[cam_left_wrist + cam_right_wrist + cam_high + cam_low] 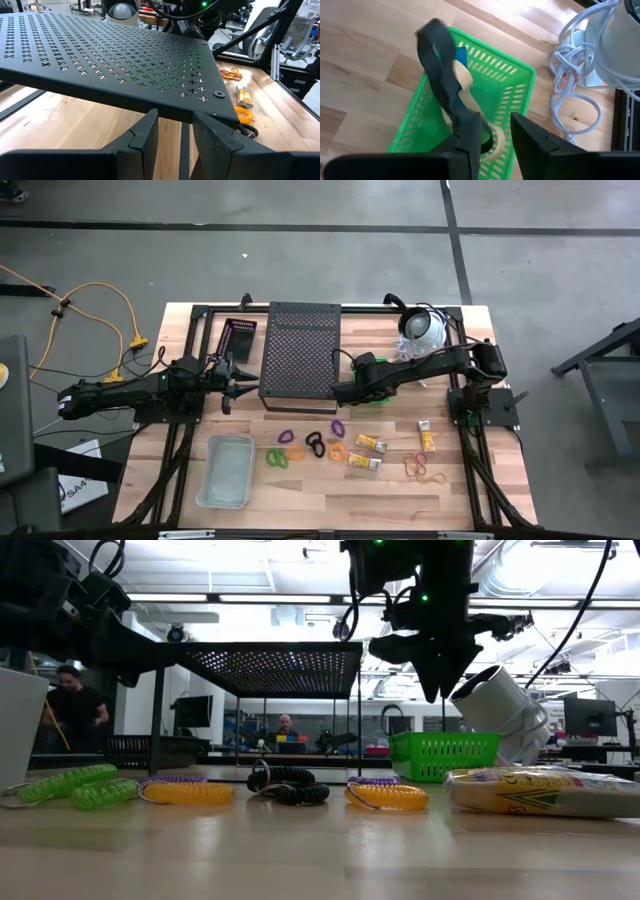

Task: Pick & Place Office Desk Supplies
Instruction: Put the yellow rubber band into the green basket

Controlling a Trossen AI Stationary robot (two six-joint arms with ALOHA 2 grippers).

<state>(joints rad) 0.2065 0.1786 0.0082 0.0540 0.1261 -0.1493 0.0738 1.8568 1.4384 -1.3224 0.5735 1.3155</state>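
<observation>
Coiled loops lie on the table's near half: purple [285, 437], green [276, 457], orange [297, 452], black [315, 444]. Yellow-and-white packets [370, 444] and rubber bands [420, 468] lie to their right. My right gripper [496, 135] is open, pointing down over a green basket [515, 95] to the right of the black perforated shelf [300, 350]. A black band [437, 65] stands up beside one of its fingers, over the basket. My left gripper [175, 130] is open, level at the shelf's left side, touching nothing. My right gripper: the black band's lower end [462, 112] runs down to one finger [470, 137], and the finger hides where they meet. I cannot tell whether it touches the finger. The band's upper loop [432, 35] sticks out past the green basket's rim.
A white dome device [423, 328] with a coiled cable [570, 85] sits just beyond the green basket. A clear tray [226, 470] lies near the table's near left. A small black basket [238, 335] stands left of the shelf. Beige rings [465, 77] lie in the green basket.
</observation>
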